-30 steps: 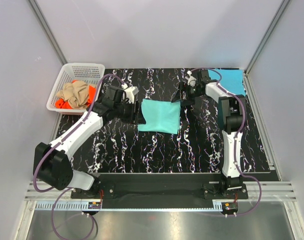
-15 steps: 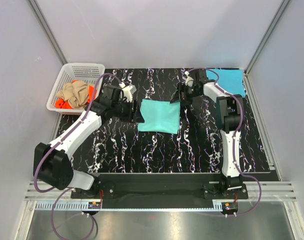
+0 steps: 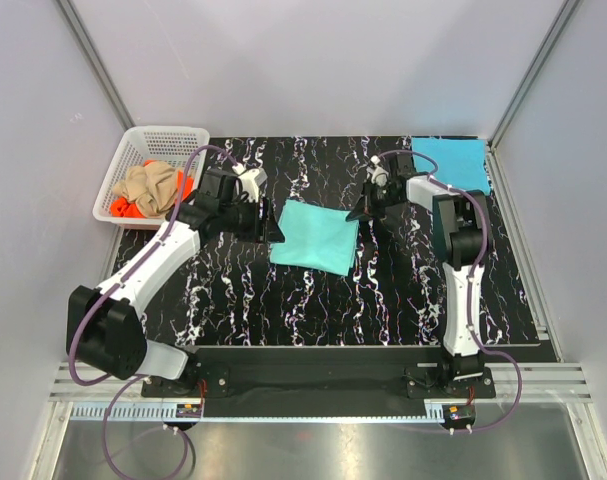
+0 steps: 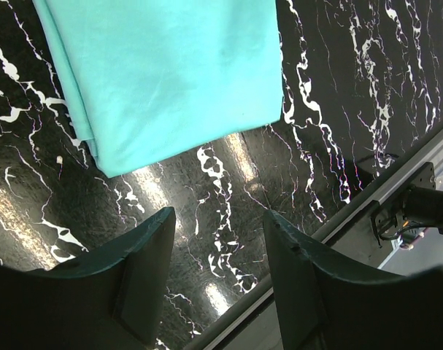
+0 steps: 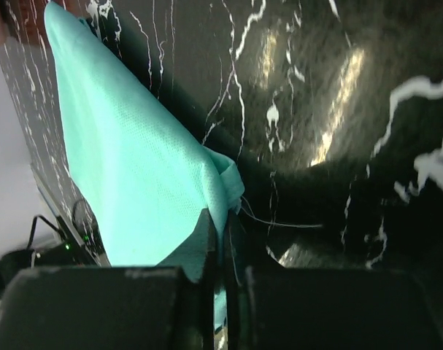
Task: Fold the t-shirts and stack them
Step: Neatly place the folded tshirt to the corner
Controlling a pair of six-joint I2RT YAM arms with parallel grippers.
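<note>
Change: right gripper was wide a second ago, now clamped shut on the far-right corner of the folded mint-teal cloth t-shirt; right wrist view shows the cloth pinched between the closed fingers, corner lifted into a small peak.

Shirt has also skewed since then; it sat nearly square to the table edges, now its right end has swung toward the arms.

Left gripper is about half open, holding nothing; it hovers just beside the shirt's left edge with bare black white-veined tabletop between its fingers; it has backed off slightly to the left.

My read: the fold looks done and the right arm has taken hold to carry or drag the shirt to the stack, likely onto the folded sky-blue t-shirt at the far-right corner; a one-corner grip may let the fold open.

Shirt location: mid-table, between the two grippers, otherwise flat.

Orientation: near-square packet, long axis roughly left-right, right end tilted nearward; layered edges on its left side; collar not visible, so neck direction unknown.

Remaining: crumpled tan t-shirt and orange t-shirt in the white plastic lattice basket, far left.
</note>
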